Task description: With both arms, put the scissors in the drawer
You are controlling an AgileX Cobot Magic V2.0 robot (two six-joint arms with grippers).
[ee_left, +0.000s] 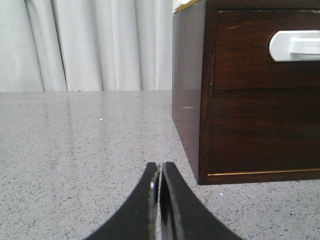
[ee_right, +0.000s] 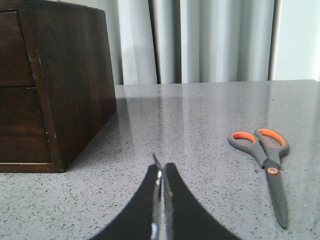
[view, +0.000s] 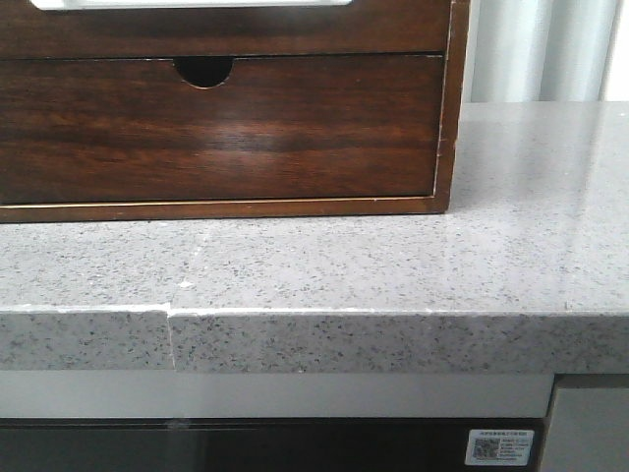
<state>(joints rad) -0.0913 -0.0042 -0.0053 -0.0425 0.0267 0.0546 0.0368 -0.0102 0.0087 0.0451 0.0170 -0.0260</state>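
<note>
Jaws on both grippers are pressed together, nothing held: left gripper [ee_left: 160, 200] sits low over the bench [ee_left: 75, 150] facing the cabinet [ee_left: 187, 100] corner, right gripper [ee_right: 160, 200] low on the other side. Scissors [ee_right: 267, 162] lie flat on the bench, closed, orange-lined handles away from the wrist camera, well apart from the cabinet. Drawer [ee_left: 250, 50] with pale handle [ee_left: 295, 45] looks fully shut; lower notched front [view: 216, 128] isn't the target. Step looks like the very start. Next, likely: left opens jaws, takes the handle, pulls; right opens and picks up the scissors.
</note>
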